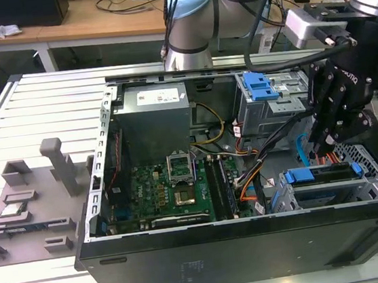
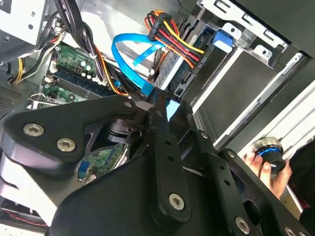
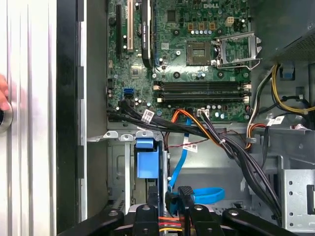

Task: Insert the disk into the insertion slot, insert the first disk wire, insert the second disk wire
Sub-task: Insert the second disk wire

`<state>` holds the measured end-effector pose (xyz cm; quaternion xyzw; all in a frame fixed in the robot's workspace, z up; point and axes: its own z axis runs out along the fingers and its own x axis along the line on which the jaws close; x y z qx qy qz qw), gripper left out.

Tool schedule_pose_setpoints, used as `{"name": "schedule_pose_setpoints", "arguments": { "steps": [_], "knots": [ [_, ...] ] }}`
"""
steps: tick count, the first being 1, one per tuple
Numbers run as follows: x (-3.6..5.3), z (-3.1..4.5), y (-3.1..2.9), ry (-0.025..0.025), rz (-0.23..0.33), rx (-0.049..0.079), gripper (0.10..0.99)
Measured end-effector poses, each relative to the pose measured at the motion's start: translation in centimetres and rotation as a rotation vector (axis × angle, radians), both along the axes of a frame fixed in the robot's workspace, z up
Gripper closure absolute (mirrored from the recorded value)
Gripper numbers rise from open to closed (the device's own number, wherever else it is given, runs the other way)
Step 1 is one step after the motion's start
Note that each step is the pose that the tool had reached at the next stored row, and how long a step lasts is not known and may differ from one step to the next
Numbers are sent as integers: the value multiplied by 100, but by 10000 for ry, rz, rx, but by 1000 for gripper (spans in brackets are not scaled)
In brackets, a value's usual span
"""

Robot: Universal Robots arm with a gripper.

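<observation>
Slatted table (image 1: 34,104) w/ PC case (image 1: 223,260): disk (image 1: 325,193) judged seated in insertion slot (image 1: 286,199) by case corner, blue wire (image 3: 209,195) apparently pinched by gripper (image 2: 150,105), wire step in hand, port alignment needed.

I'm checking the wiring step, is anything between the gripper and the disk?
Nothing solid that shows, but a blue cable loops close by the gripper just above the disk, with red, yellow and black wires beside it.
</observation>
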<state>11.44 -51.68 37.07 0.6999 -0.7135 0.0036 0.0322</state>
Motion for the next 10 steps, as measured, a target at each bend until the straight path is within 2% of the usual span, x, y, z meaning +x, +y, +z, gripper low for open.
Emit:
{"name": "schedule_pose_setpoints", "arguments": {
  "steps": [4,6,8,9,10],
  "knots": [
    [0,-1,0,0,0,-10,796],
    [0,-1,0,0,0,-16,925],
    [0,-1,0,0,0,-23,925],
    [0,-1,-6,-1,0,-23,925],
    [-1,-2,-52,0,-2,-24,925]
  ]
}}
